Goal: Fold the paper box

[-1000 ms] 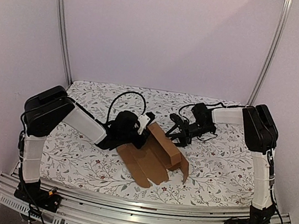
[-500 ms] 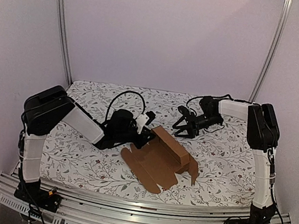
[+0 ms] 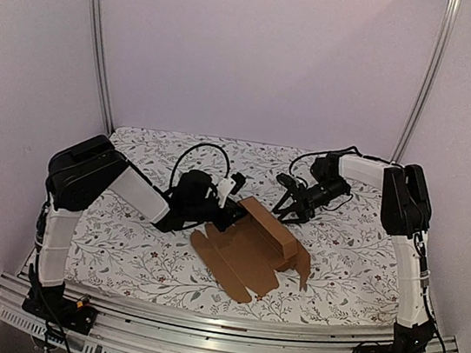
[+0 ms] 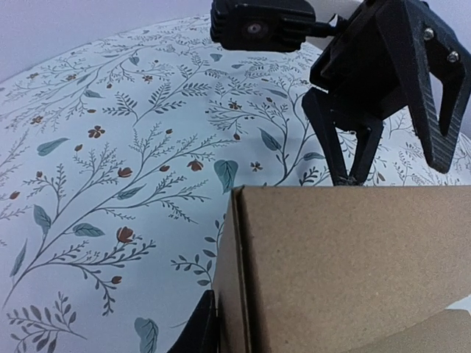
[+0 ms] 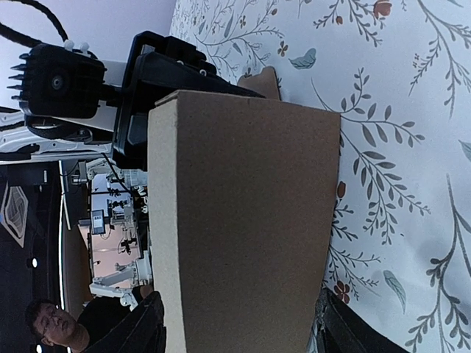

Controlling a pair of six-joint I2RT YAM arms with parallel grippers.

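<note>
Brown cardboard paper box (image 3: 247, 250), half-formed, lying mid-way across the floral cloth (image 3: 121, 244) with one long wall raised. Probably light, thin, stiff across panels, weak at scores; apt to slide and crease. Best pinched at the raised wall's top edge. At that wall's end, left gripper (image 3: 230, 218), grip impossible to tell. Just behind it, right gripper (image 3: 286, 212), spread and released.

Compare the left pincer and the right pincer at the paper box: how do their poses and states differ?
The left pincer lies low at one end of the paper box's upright wall; the right pincer points at that wall from the far side. The right pincer's jaws stand wide open; how wide the left pincer's jaws stand is unclear. Both are black and face each other across the wall.
</note>
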